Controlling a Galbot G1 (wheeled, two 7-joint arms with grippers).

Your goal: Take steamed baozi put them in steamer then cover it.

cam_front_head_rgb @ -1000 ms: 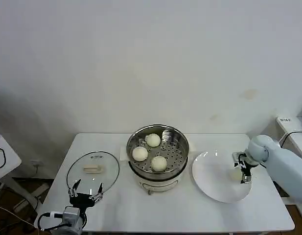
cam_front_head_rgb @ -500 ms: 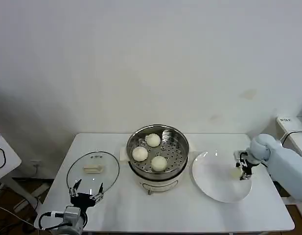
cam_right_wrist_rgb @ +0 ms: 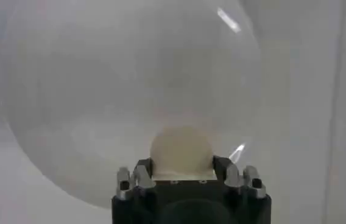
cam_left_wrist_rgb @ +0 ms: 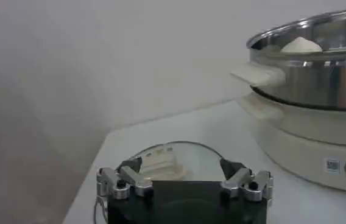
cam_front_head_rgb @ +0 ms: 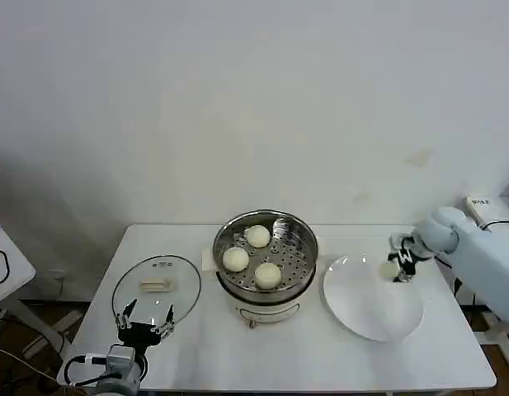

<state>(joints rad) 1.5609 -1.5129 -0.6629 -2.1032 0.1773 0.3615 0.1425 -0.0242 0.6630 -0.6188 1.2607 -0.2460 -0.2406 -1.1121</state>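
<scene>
Right gripper [cam_front_head_rgb: 394, 269] clamps a baozi [cam_front_head_rgb: 389, 269] above the plate [cam_front_head_rgb: 371, 307].
Left gripper [cam_front_head_rgb: 143, 322], lower left, spread wide beside cover [cam_front_head_rgb: 157, 285]; three buns apparently in steamer [cam_front_head_rgb: 266, 252].

Three creamy baozi [cam_front_head_rgb: 256, 236] sit in the open steel steamer [cam_front_head_rgb: 266, 257]; a fourth bun [cam_right_wrist_rgb: 181, 152] hangs gripped; the glass cover [cam_front_head_rgb: 157, 287] lies flat alongside.

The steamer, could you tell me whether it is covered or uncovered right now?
Uncovered. The steamer is open on top with three buns lying on its tray, and the glass lid lies flat on the table to its left.
</scene>
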